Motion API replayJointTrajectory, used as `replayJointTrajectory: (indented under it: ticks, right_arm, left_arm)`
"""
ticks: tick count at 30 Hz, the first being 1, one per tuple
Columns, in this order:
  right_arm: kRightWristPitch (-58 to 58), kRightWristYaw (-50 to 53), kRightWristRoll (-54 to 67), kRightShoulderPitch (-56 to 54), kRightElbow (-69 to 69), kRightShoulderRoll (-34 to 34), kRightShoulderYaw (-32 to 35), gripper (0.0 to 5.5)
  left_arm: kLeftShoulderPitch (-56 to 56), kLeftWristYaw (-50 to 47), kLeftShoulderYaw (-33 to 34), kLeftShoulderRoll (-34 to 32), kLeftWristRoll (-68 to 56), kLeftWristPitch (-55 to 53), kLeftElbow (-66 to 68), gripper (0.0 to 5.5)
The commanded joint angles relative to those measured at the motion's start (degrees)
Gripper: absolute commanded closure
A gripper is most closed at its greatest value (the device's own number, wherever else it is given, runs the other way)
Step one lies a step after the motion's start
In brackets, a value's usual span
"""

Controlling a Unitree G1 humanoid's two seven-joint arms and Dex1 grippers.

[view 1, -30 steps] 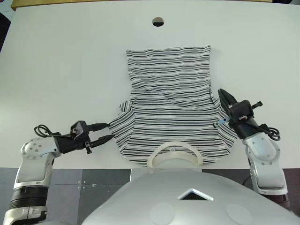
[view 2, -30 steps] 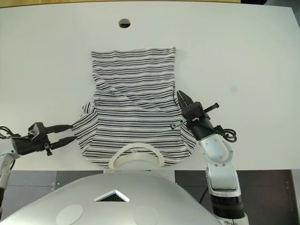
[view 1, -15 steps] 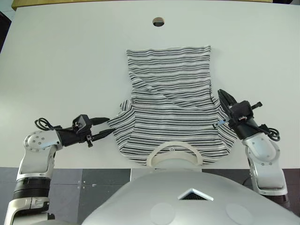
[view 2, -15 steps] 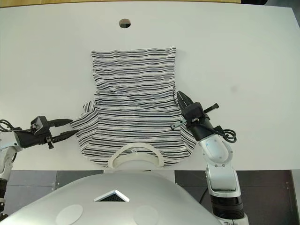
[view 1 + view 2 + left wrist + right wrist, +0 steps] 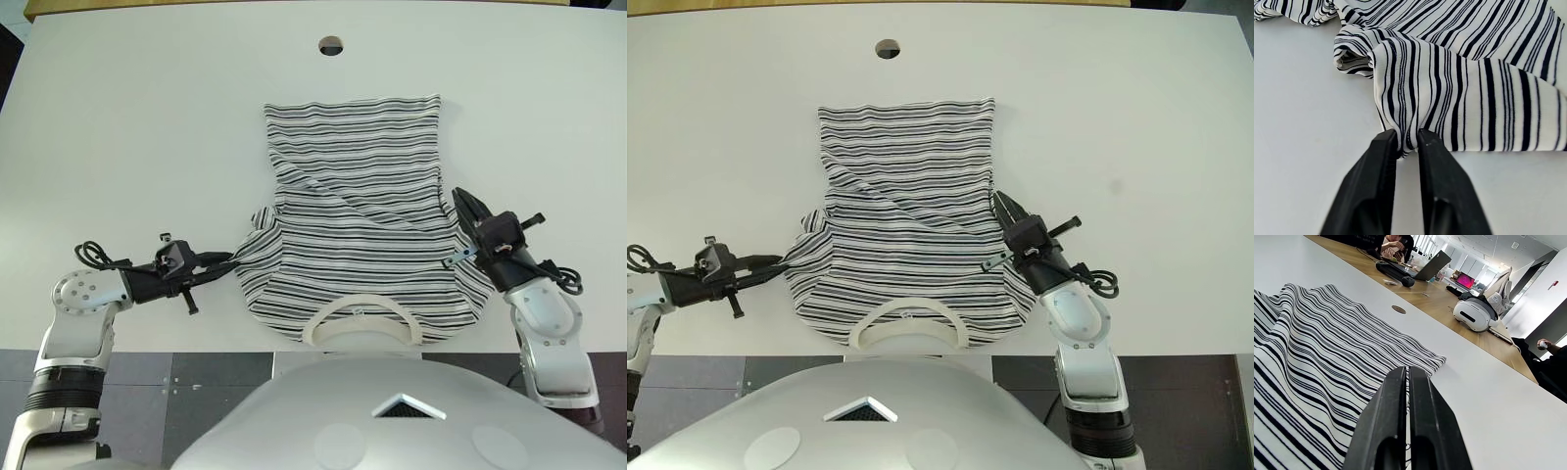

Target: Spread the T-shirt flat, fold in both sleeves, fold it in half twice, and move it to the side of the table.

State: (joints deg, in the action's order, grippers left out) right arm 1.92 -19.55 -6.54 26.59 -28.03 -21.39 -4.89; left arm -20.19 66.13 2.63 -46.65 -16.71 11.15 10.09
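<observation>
The black-and-white striped T-shirt (image 5: 358, 196) lies on the white table (image 5: 147, 127), its hem toward the far side and its white neckband (image 5: 361, 305) at the near edge. Both sides are bunched inward and wrinkled. My left gripper (image 5: 230, 262) sits low over the table at the shirt's left near corner. The left wrist view has that gripper (image 5: 1407, 139) shut, pinching the striped edge (image 5: 1459, 93). My right gripper (image 5: 458, 199) is at the shirt's right edge, and in the right wrist view it (image 5: 1407, 369) is shut with fabric (image 5: 1312, 333) lying below it.
A round cable hole (image 5: 331, 45) lies beyond the shirt's far hem. Bare tabletop extends widely to the left (image 5: 118, 147) and right (image 5: 549, 117) of the shirt. The table's near edge (image 5: 196, 350) runs just below both grippers.
My left gripper, open a second ago, moved right to the shirt's left corner and shut on the edge. The right gripper shifted only slightly.
</observation>
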Motion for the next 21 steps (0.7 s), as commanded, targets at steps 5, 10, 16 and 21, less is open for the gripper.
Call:
replayJointTrajectory:
  ticks: [5,10,16,21]
  right_arm:
    - [0.4,0.3,-0.4,-0.2,-0.1,0.0,-0.1,5.40]
    - [0.2,0.5,-0.5,-0.7,0.0,0.2,-0.4,5.40]
    - [0.2,0.6,-0.6,-1.6,1.0,0.4,-0.9,5.40]
    - [0.0,0.1,-0.1,-2.9,2.1,-0.3,-0.5,5.40]
  left_arm:
    - [-3.0,-0.4,3.8,0.1,-5.7,-8.0,-8.9,5.39]
    - [-3.4,-1.8,3.9,0.2,-5.2,-9.8,-18.0,5.39]
    - [2.2,-5.2,-1.5,-0.2,1.5,-13.2,-25.7,5.39]
    - [6.3,-6.9,-10.1,2.9,6.6,-14.6,-29.4,5.39]
